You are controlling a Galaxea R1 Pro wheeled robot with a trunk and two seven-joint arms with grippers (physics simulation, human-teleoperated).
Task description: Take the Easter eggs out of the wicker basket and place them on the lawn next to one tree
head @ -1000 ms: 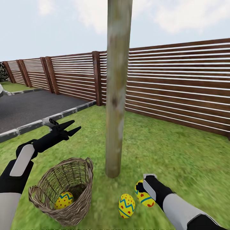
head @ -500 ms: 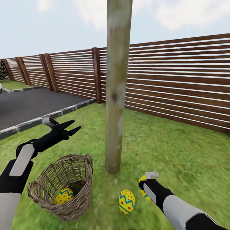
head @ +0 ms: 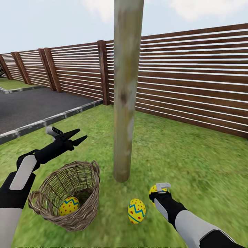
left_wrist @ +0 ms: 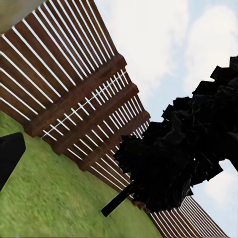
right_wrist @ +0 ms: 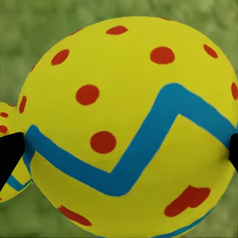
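One egg [head: 136,211] lies on the lawn [head: 193,165] near the foot of the tree [head: 125,103], so that one looks delivered. A second egg [head: 153,190] sits low on the grass just beside it, on the side away from the basket, mostly hidden behind the right gripper [head: 157,193]. In the right wrist view this egg [right_wrist: 129,129] sits between the two dark fingertips, which appear at its two sides; whether they pinch it or have let go cannot be told. The third egg [head: 69,206] is in the wicker basket [head: 86,210], which stands on the grass close to the trunk. The left gripper [head: 80,135] hovers above and beyond the basket, fingers spread and empty. Judged from this, two eggs are at the tree or nearly so, and one is left to fetch.
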